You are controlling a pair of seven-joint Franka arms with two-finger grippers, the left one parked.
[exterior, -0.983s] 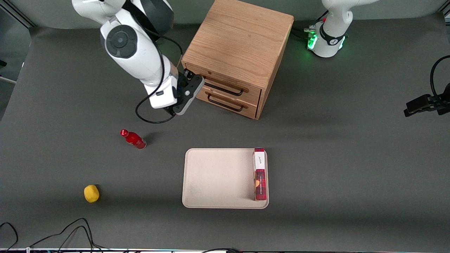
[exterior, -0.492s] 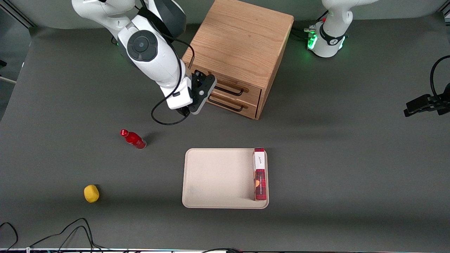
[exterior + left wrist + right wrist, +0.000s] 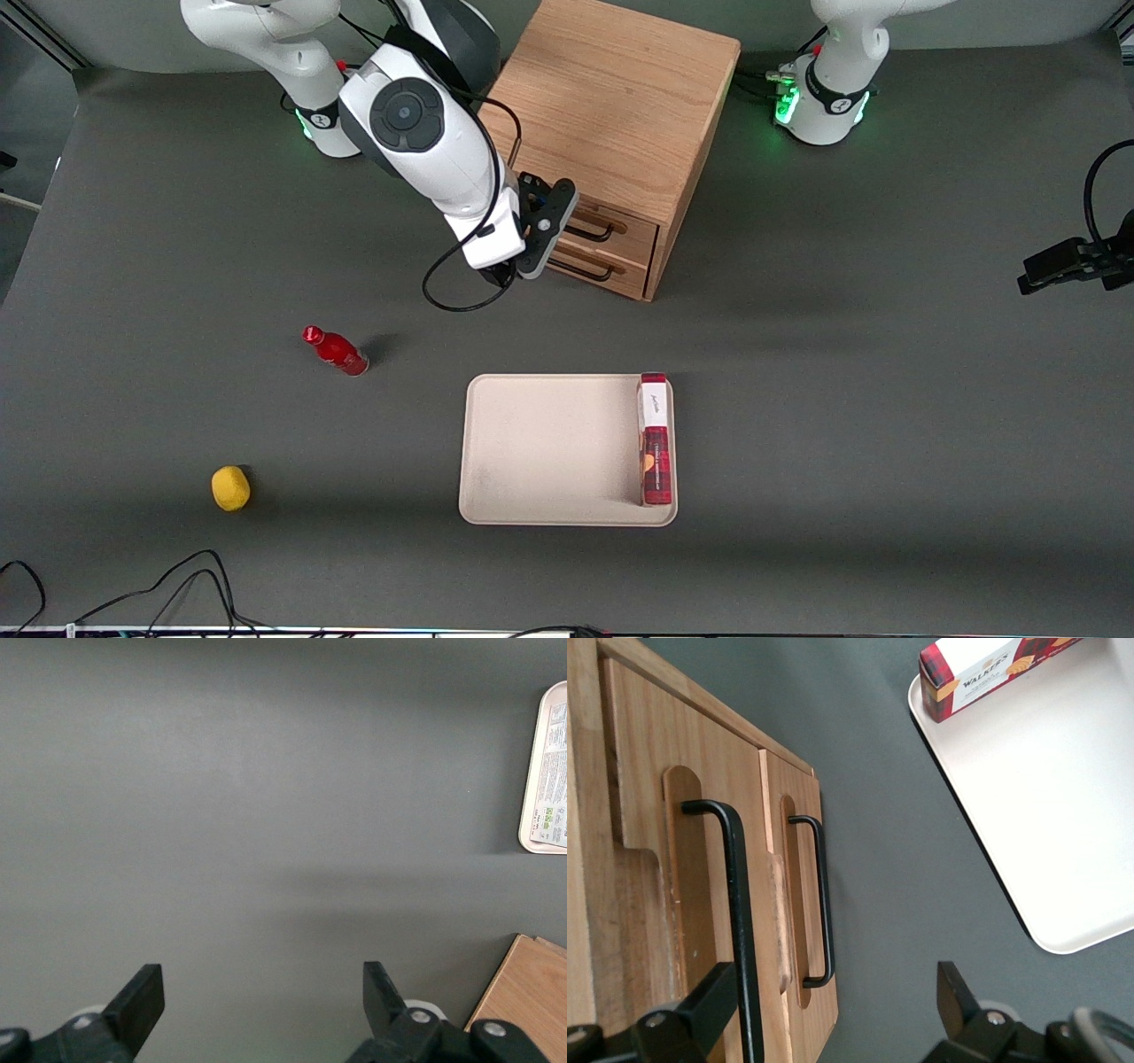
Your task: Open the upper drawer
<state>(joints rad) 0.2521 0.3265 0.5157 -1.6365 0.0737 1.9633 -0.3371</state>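
The oak cabinet (image 3: 611, 106) stands at the back of the table with two drawers, both fronts flush. The upper drawer (image 3: 634, 232) has a wide black wire handle (image 3: 595, 234), partly covered by my arm in the front view. In the right wrist view the upper drawer (image 3: 633, 771) shows with its handle (image 3: 737, 904) beside the bottom drawer's handle (image 3: 822, 904). My right gripper (image 3: 551, 213) is open and empty in front of the drawers; in the wrist view it (image 3: 833, 1001) straddles both handles, with one fingertip (image 3: 709, 1001) beside the upper handle.
A cream tray (image 3: 532, 443) lies nearer the front camera and holds a red cookie box (image 3: 655, 439) along one edge; both show in the wrist view (image 3: 1063, 815). A red bottle (image 3: 337, 351) and a yellow lemon (image 3: 230, 488) lie toward the working arm's end.
My right arm has swung along the cabinet's front toward the parked arm's end. The gripper now sits in front of the drawer handles. The drawers have not moved.
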